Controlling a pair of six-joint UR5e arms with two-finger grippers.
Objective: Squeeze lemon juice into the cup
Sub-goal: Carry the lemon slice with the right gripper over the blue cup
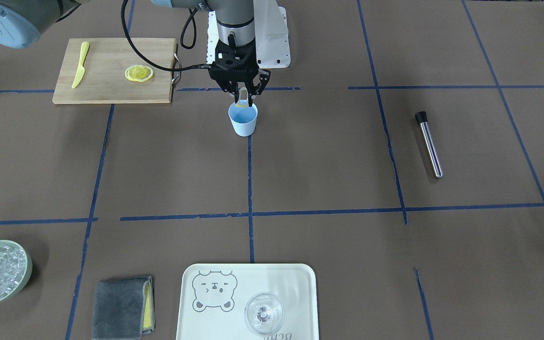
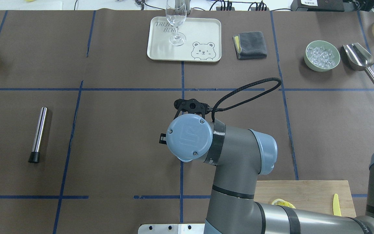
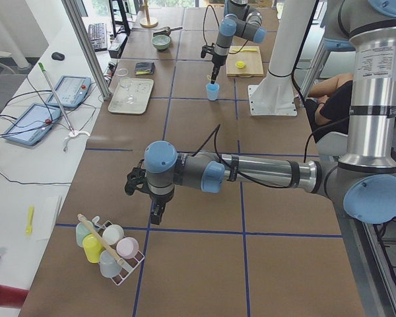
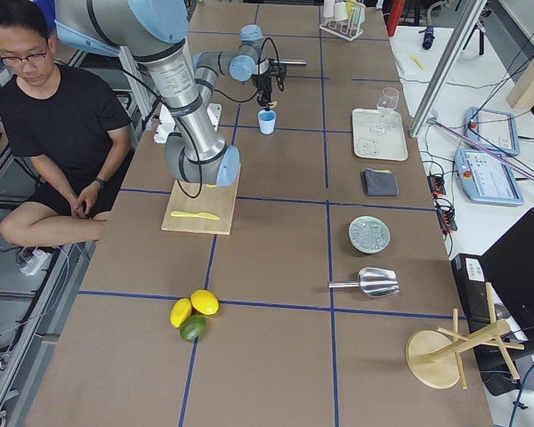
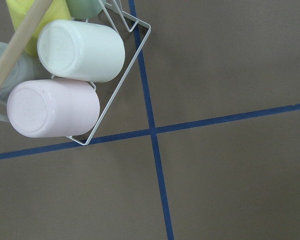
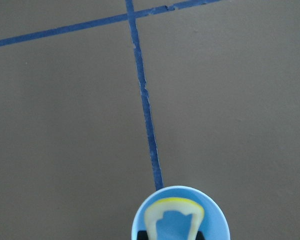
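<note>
The light-blue cup (image 1: 243, 120) stands upright on the brown table near the middle line. My right gripper (image 1: 243, 98) hangs straight over it, shut on a lemon piece (image 1: 241, 105) that sits at the cup's mouth. In the right wrist view the lemon (image 6: 174, 206) shows as a pinched yellow and whitish rind loop over the cup (image 6: 215, 220). The wrist hides the cup in the overhead view. My left gripper (image 3: 147, 198) shows only in the exterior left view, low over the table beside a cup rack; it is open.
A wooden cutting board (image 1: 106, 85) holds another lemon slice (image 1: 139, 73) and a yellow knife (image 1: 80, 71). A steel muddler (image 1: 429, 143), a bear tray (image 1: 206, 321) with a clear glass (image 1: 263, 313), a grey cloth (image 1: 122, 307) and an ice bowl (image 1: 24, 278) lie around. A wire rack of cups (image 5: 65, 75) is near my left wrist.
</note>
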